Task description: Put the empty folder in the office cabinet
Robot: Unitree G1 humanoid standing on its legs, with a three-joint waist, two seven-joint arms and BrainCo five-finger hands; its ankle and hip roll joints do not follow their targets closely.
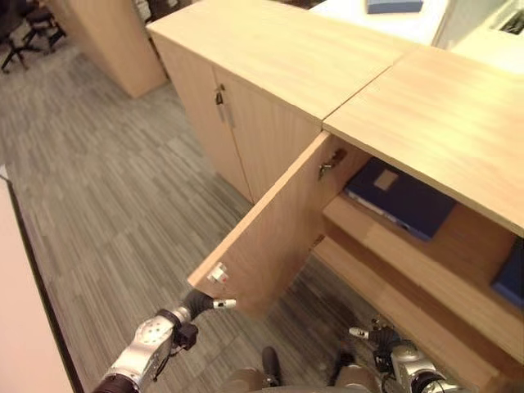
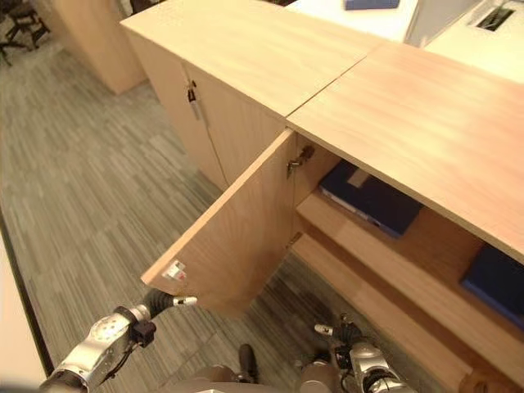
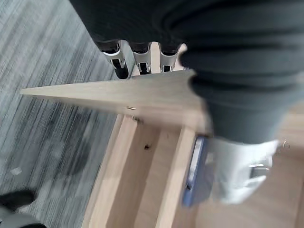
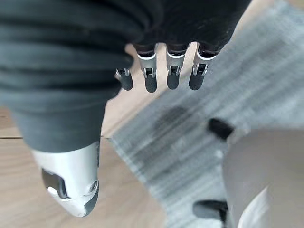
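Where grey carpet [image 1: 106, 188] meets cabinet [image 1: 286, 57], door [image 1: 270, 229] open, folder [image 1: 397, 201] shelved.

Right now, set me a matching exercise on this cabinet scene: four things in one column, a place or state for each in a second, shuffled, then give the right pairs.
Things:
1. cabinet door
2. blue folder
3. left hand
4. right hand

Places or states:
A. lying flat on a shelf inside the cabinet
B. swung wide open
C. low near the cabinet's bottom shelf, holding nothing
D. at the outer edge of the door

Pairs: 1-B, 2-A, 3-D, 4-C
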